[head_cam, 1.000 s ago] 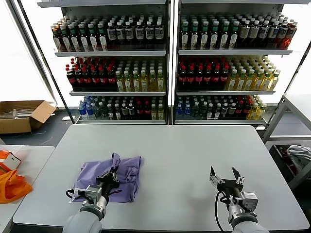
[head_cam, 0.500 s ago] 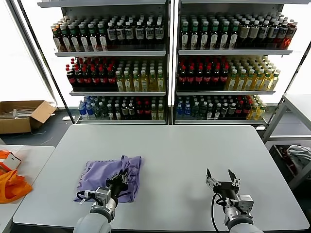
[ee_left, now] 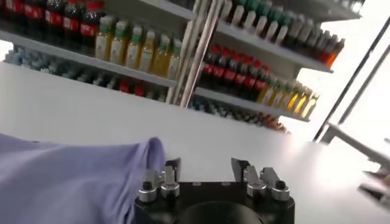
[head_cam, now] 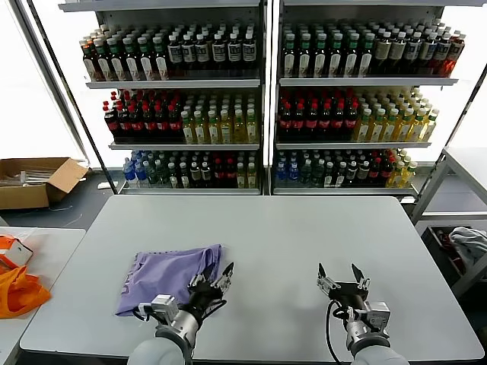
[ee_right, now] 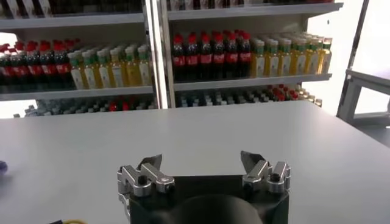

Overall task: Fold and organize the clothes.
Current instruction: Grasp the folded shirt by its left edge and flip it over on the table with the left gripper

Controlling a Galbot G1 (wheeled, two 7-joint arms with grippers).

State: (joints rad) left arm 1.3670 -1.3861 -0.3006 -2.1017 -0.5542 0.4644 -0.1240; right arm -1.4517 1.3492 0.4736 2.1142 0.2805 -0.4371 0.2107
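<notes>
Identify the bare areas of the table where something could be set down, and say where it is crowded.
Bare: the far half of the table, and the stretch between the left gripper and the right gripper. Crowded: the near-left part, where the lavender T-shirt lies beside the left gripper.

Folded T-shirt point(head_cam: 169, 275) beside left gripper point(head_cam: 217, 277), fingers apart.

Bright daylight floods in behind my tall white drink shelves point(head_cam: 262, 99), bleaching the windows; my left wrist view is blurred.
</notes>
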